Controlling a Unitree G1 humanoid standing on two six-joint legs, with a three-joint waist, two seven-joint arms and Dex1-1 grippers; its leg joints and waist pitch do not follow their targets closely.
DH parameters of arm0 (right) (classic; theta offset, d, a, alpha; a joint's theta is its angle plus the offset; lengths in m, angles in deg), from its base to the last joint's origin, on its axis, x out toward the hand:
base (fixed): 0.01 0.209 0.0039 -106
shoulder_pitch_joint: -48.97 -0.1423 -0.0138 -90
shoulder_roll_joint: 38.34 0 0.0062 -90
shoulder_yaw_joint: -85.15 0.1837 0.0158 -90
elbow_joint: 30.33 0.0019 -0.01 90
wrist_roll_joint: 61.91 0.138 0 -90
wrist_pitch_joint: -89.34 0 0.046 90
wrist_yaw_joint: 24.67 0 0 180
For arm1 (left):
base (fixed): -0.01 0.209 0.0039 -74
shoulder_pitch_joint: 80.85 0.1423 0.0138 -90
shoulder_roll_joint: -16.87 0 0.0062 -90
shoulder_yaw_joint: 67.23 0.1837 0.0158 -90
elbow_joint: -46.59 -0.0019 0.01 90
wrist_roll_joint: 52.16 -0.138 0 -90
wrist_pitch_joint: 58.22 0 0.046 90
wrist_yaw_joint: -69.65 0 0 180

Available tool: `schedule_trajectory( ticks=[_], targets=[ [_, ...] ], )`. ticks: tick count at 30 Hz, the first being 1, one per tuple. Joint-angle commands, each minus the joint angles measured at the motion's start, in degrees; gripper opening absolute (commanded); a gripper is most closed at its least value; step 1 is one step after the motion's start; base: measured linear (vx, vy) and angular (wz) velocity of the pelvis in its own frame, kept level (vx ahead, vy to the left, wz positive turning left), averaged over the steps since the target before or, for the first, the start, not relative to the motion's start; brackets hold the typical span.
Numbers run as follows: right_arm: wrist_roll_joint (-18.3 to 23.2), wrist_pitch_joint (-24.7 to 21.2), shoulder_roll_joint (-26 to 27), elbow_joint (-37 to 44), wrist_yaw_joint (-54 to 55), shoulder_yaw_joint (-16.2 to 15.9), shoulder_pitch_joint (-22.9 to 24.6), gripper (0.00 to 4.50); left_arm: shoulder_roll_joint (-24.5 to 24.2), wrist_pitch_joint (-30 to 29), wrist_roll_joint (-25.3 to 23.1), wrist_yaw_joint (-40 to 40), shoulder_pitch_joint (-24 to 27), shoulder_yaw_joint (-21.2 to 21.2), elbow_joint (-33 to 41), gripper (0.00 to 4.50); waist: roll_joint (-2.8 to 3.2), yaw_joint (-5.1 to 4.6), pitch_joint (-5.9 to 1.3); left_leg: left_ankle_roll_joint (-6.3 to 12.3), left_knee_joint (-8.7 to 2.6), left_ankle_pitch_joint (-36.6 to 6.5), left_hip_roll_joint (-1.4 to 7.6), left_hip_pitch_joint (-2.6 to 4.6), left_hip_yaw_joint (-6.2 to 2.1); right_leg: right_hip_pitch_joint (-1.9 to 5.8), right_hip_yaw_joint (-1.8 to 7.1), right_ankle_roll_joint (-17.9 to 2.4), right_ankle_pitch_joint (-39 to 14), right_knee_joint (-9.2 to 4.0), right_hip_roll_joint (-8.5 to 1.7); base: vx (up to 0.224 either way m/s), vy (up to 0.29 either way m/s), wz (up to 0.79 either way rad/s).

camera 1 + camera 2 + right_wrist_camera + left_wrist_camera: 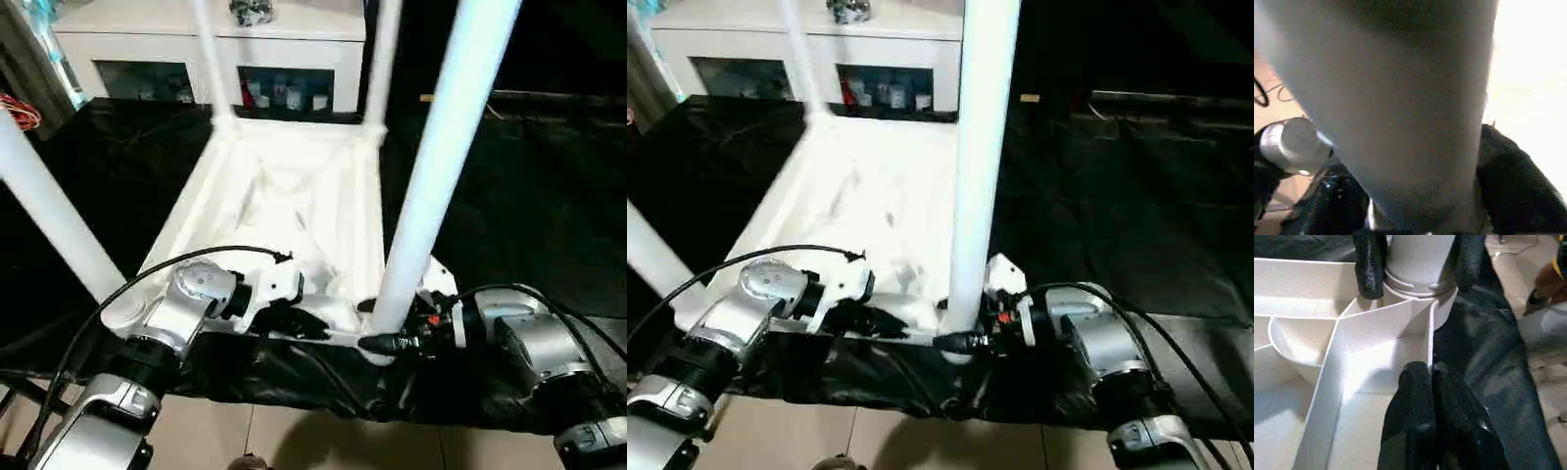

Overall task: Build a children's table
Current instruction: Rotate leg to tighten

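The white tabletop (pixel 294 196) lies upside down on a black cover, ribbed underside up. Legs stand in its corner sockets: one at the near left (pixel 49 215), two at the back (pixel 208 59) (pixel 382 59), and one at the near right (pixel 441 147). My right gripper (pixel 377 328) is at the foot of the near right leg, and its fingers (pixel 1369 264) press on either side of the flared end (pixel 1418 259) above the socket. My left gripper (pixel 1430 374) is shut on the thin front rim wall of the tabletop (pixel 1376 323), just left of that socket.
A white cabinet (pixel 211 44) with glass doors stands behind the tabletop. The black cover (pixel 509 196) spreads wide to the right and left. Tiled floor (pixel 294 441) shows below the near edge, between my forearms. A red cable (pixel 20 113) lies at the far left.
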Motion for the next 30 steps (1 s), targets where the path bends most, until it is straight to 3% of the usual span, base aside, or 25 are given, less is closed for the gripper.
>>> schedule_trajectory(
  ticks=[1, 9, 14, 16, 19, 20, 21, 23, 25, 26, 27, 30],
  targets=[
    [1.1, -1.8, 0.9, 1.6, -5.3, -4.8, 1.4, 2.66, 0.3, 0.6, 0.9, -1.3, -3.1, -0.6, -0.2, 0.00, -0.51, -0.26, -3.24, 4.09, -3.36, -9.4, 2.07, -0.02, -0.20, 3.20, 3.09, -11.1, -10.1, -3.65, -3.68, 0.000, 0.000, 0.00],
    [1.3, -3.0, 1.6, 2.9, -5.0, -5.3, 2.4, 2.56, 0.3, 1.0, 0.8, -2.4, -3.3, -1.1, -0.8, 0.00, -0.55, -0.04, -3.38, 3.98, -3.20, -8.4, 2.03, -0.11, -0.19, 3.21, 3.01, -11.3, -8.7, -3.37, -3.68, 0.000, 0.000, 0.00],
    [-0.2, 1.0, 5.3, 0.5, 4.1, -2.7, 2.6, 2.55, 2.0, 0.1, 0.0, -7.9, -3.5, -2.4, -1.3, 0.00, -0.48, -0.07, -3.24, 3.27, -3.33, -9.3, 1.99, -0.20, -0.22, 3.14, 2.99, -10.6, -10.7, -3.66, -3.81, 0.000, 0.000, 0.00],
    [-1.8, 2.7, 8.1, -2.2, 11.6, -1.0, 2.1, 2.52, 3.1, -1.0, -0.7, -11.4, -3.7, -2.9, -1.4, 0.00, -0.28, -0.31, -2.83, 1.68, -3.85, -12.9, 1.86, 0.08, -0.32, 2.96, 2.97, -8.4, -19.3, -4.65, -3.96, 0.000, 0.000, 0.00],
    [-3.2, 3.2, 11.4, -4.8, 19.4, 0.4, 1.5, 2.50, 5.0, -2.9, -0.8, -14.3, -3.5, -3.2, -0.6, 0.00, -0.27, -1.00, -2.75, 0.63, -4.28, -14.4, 1.85, 0.04, -0.62, 2.99, 2.96, -6.7, -22.9, -4.95, -4.00, 0.000, 0.000, 0.00],
    [-3.2, 3.2, 11.4, -4.8, 19.4, 0.4, 1.5, 2.50, 5.0, -2.9, -0.8, -14.3, -3.5, -3.2, -0.6, 0.00, -0.27, -1.00, -2.75, 0.63, -4.28, -14.4, 1.85, 0.04, -0.62, 2.99, 2.96, -6.7, -22.9, -4.95, -4.00, 0.000, 0.000, 0.00],
    [-3.9, 2.8, 13.2, -6.4, 23.6, 1.0, 0.8, 2.49, 6.3, -3.5, -1.2, -16.4, -3.5, -3.2, -0.5, 0.00, -0.41, -1.94, -2.80, 0.26, -4.33, -14.5, 1.73, -0.08, -0.69, 3.05, 2.92, -6.9, -22.5, -4.95, -3.99, 0.000, 0.000, 0.00],
    [-4.7, 3.3, 16.1, -8.4, 29.1, 1.9, 0.0, 2.49, 8.3, -4.3, -2.2, -20.2, -3.8, -3.2, -0.8, 0.00, -0.34, -2.54, -2.77, 0.22, -4.29, -14.1, 1.68, -0.09, -0.63, 2.90, 2.97, -7.1, -21.8, -5.00, -3.91, 0.000, 0.000, 0.00],
    [-4.7, 3.5, 16.9, -9.0, 30.2, 2.2, -0.2, 2.49, 8.8, -4.6, -2.3, -21.1, -3.8, -3.2, -0.9, 0.00, -0.41, -2.93, -2.84, 0.54, -4.18, -13.9, 1.51, -0.13, -0.62, 3.08, 2.86, -7.2, -21.9, -5.06, -3.93, 0.000, 0.000, 0.00],
    [-5.0, 3.1, 18.0, -9.9, 32.2, 2.6, -0.7, 2.49, 9.6, -4.9, -2.7, -22.5, -4.0, -3.1, -1.2, 0.00, -0.10, -2.82, -2.92, 0.79, -4.12, -13.6, 1.50, -0.07, -0.63, 3.04, 2.89, -7.3, -21.4, -5.05, -3.90, 0.000, 0.000, 0.00],
    [-5.3, 2.7, 20.6, -12.0, 36.4, 3.2, -1.8, 2.49, 11.4, -5.4, -3.8, -25.9, -4.3, -2.8, -1.9, 0.00, -0.06, -3.14, -2.97, 1.01, -4.12, -12.7, 1.58, -0.24, -0.55, 2.98, 3.00, -7.9, -18.5, -4.78, -3.69, 0.000, 0.000, 0.00],
    [-6.2, 1.9, 23.8, -15.3, 43.5, 4.2, -3.6, 2.49, 14.2, -6.5, -4.8, -30.6, -4.4, -2.5, -2.0, 0.00, 0.04, -3.34, -2.95, 0.66, -4.14, -12.3, 1.60, -0.16, -0.55, 2.96, 2.98, -8.5, -17.0, -4.60, -3.68, 0.000, 0.000, 0.00]
  ],
)
